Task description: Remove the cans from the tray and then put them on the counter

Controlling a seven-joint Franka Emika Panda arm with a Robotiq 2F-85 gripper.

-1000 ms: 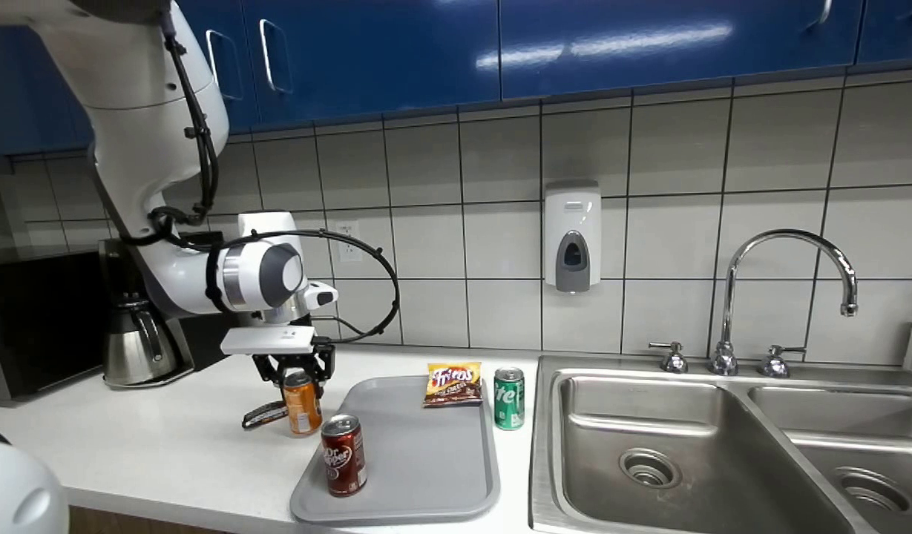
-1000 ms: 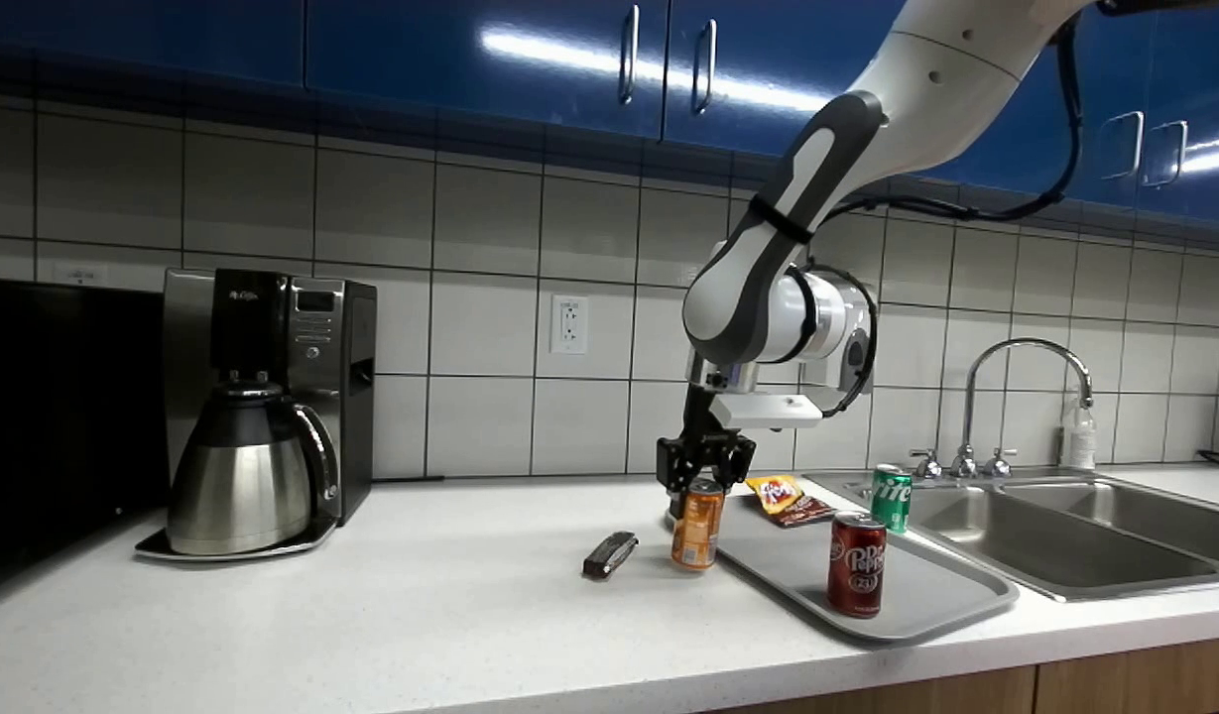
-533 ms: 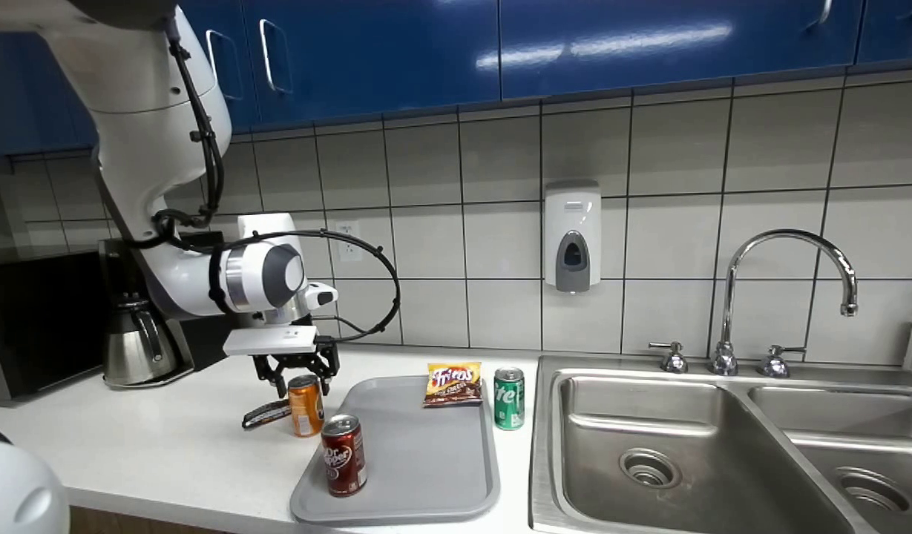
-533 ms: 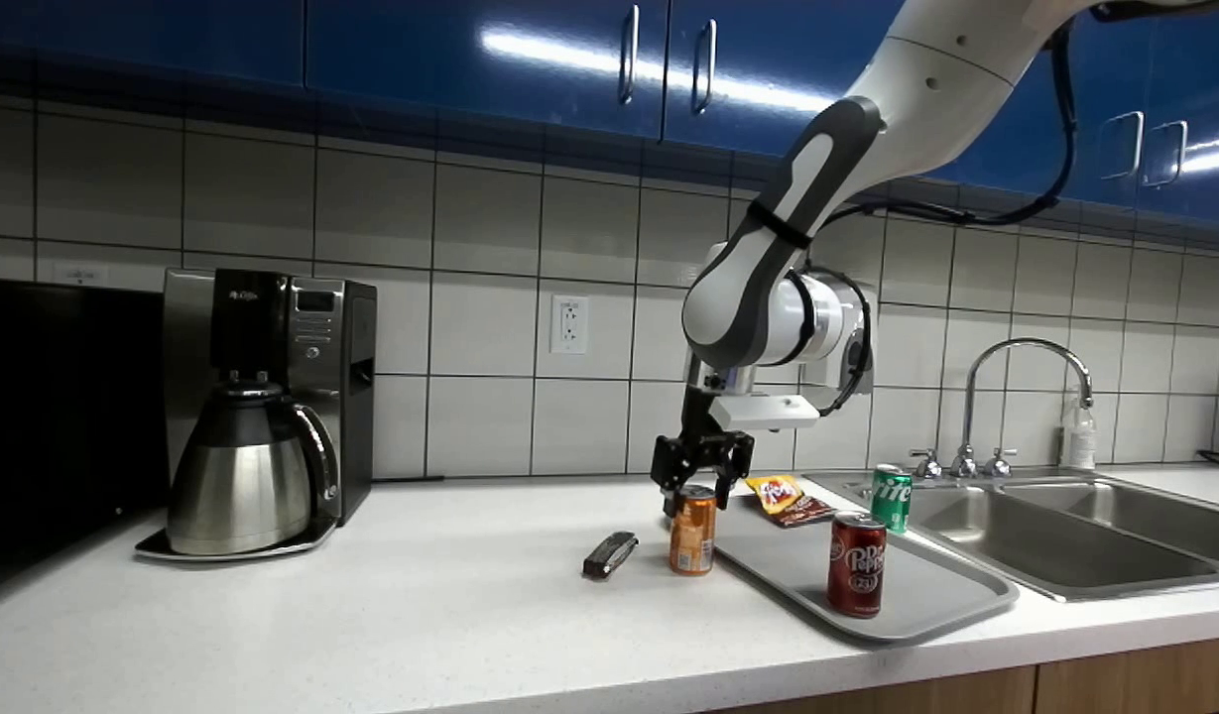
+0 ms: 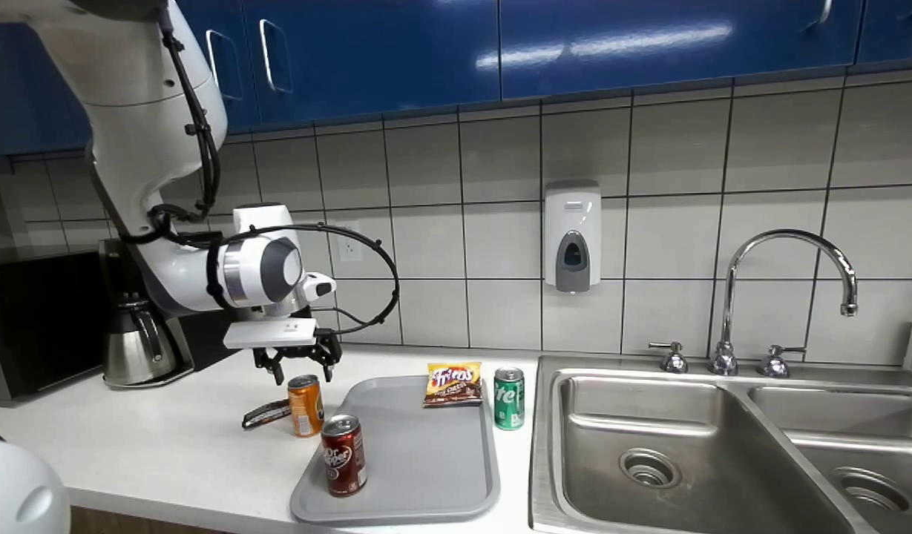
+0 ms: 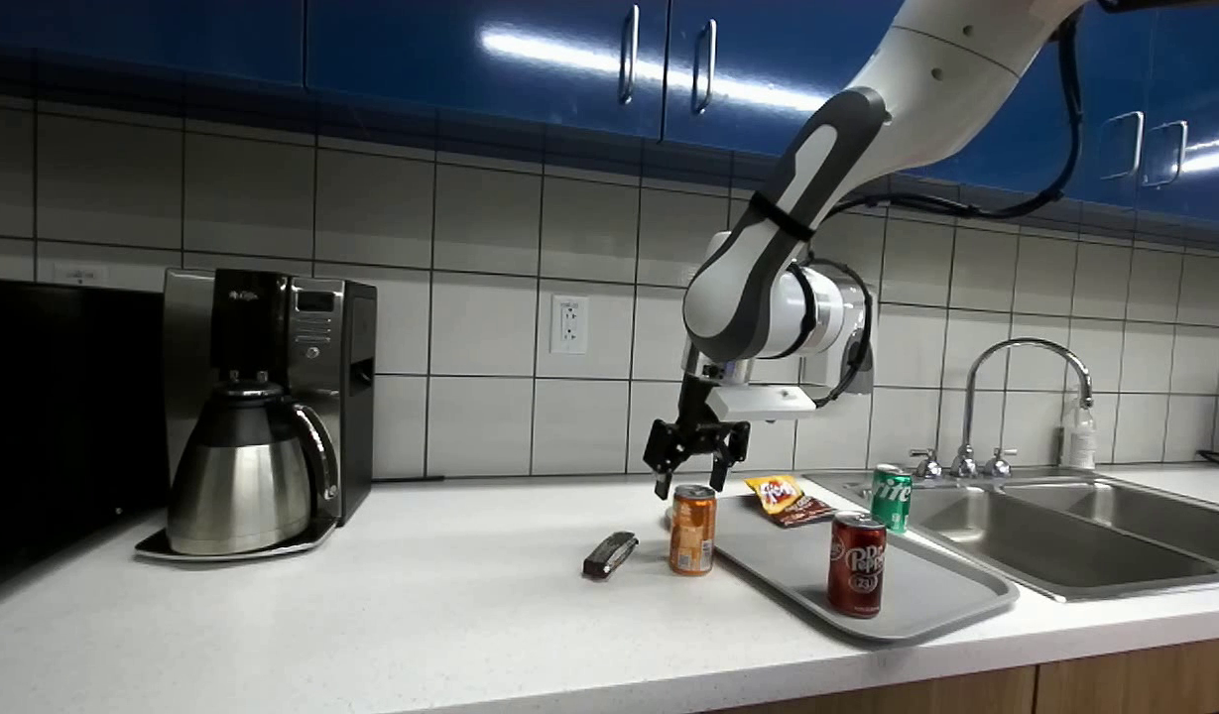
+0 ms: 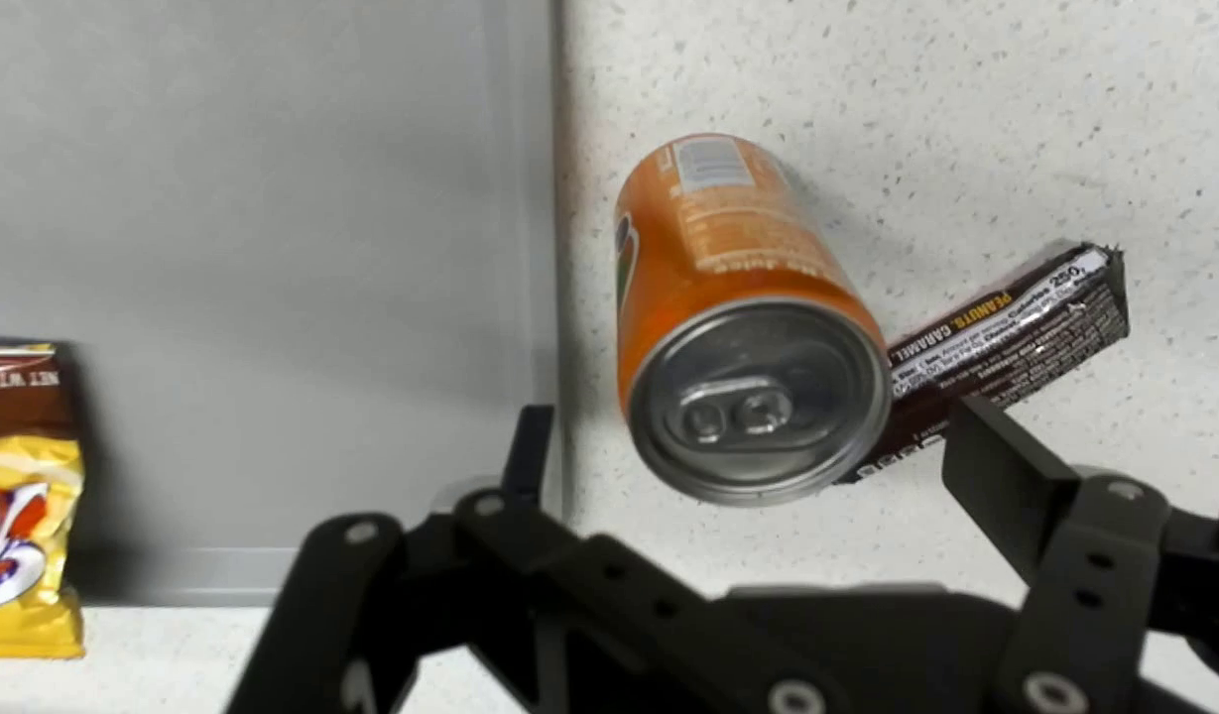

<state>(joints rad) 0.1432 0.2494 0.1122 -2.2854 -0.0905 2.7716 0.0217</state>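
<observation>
Counter (image 6: 421, 605) — orange can (image 6: 692, 533) let go; gripper (image 6: 689, 487) higher vs sec ago — jaws spread wide.

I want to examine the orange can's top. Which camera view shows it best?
The wrist view: it looks down on the orange can, so the round lid and its pull tab appear large and uncovered. Both exterior views show the can upright on the counter, mainly from the side, the lid a narrow ellipse.

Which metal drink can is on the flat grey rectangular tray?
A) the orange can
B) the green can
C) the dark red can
C: the dark red can stands on the tray, inside its rim, while the green can and the orange can stand on the pale counter beside it.
</observation>
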